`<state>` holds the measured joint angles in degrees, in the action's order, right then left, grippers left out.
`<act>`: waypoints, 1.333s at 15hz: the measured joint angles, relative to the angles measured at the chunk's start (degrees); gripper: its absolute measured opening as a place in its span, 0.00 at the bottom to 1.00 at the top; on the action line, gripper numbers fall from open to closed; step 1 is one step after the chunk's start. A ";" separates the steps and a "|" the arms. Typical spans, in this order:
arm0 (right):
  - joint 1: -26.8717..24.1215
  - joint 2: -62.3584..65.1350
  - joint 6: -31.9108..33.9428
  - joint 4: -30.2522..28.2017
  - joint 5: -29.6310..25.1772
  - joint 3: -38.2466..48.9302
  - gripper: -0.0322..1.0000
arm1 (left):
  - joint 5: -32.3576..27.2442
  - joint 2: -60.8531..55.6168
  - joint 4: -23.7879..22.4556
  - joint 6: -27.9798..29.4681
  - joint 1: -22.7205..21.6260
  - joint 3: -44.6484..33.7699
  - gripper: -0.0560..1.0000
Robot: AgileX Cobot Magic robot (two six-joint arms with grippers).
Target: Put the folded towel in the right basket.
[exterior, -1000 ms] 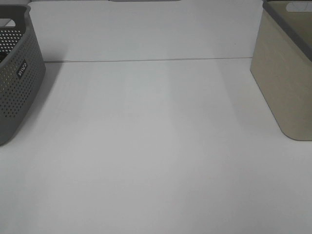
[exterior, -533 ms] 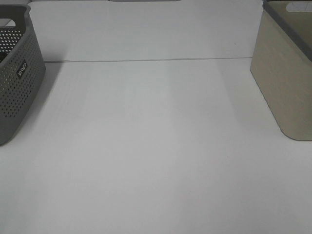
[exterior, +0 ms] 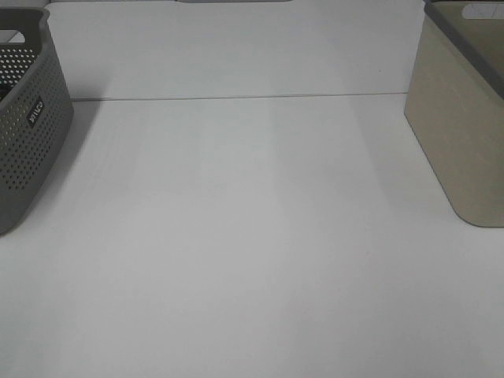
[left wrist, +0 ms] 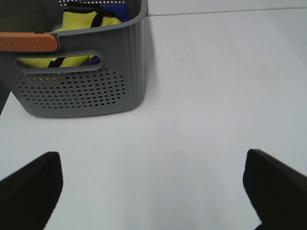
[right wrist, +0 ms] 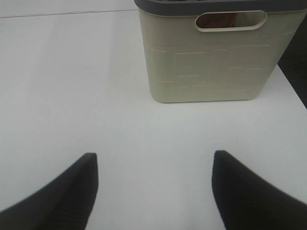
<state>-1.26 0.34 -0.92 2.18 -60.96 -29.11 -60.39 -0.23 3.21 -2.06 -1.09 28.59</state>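
Towel first: no folded towel is showing on the table (exterior: 252, 260) in any view. Something yellow with black straps (left wrist: 84, 21) is lying in the gray basket (left wrist: 86, 91), with a bit of blue (left wrist: 120, 10) behind it, but I cannot tell if any of that is the towel. Something dark is showing through the handle hole (right wrist: 230, 20) of the tan basket (right wrist: 216, 62), and I cannot tell what that is either.

The left gripper (left wrist: 153, 191) is hanging wide open over bare table, and it is holding nothing. The gray basket is sitting ahead of it, well apart. The right gripper (right wrist: 153, 191) is wide open too, with nothing in it. The tan basket, which is the right basket, is sitting ahead of it, a little off to one side.

Nothing is changing. The high view is looking the same as it did a second ago: both baskets are sitting in the same spots at the edges, and no arm is coming into sight there. I think both arms are waiting, either before the job begins or after it is over. I cannot tell which.
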 joint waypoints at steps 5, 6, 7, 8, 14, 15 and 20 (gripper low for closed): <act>0.00 0.00 0.00 0.11 0.00 0.11 0.66 | 0.00 0.00 0.00 0.00 0.00 0.00 0.97; 0.00 0.00 0.00 0.11 0.00 0.11 0.66 | 0.00 0.00 0.00 0.00 0.00 0.00 0.97; 0.00 0.00 0.00 0.11 0.00 0.11 0.66 | 0.00 0.00 0.00 0.00 0.00 0.00 0.97; 0.00 0.00 0.00 0.11 0.00 0.11 0.66 | 0.00 0.00 0.00 0.00 0.00 0.00 0.97; 0.00 0.00 0.00 0.17 0.00 0.11 0.66 | 0.00 0.00 0.00 0.00 0.00 0.00 0.97; 0.00 0.00 0.00 0.17 0.00 0.11 0.66 | 0.00 0.00 0.00 0.00 0.00 0.00 0.97; 0.00 0.00 0.00 0.17 0.00 0.11 0.66 | 0.00 0.00 0.00 0.00 0.00 0.00 0.97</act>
<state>-1.26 0.34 -0.92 2.35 -60.96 -28.99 -60.39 -0.23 3.21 -2.06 -1.09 28.59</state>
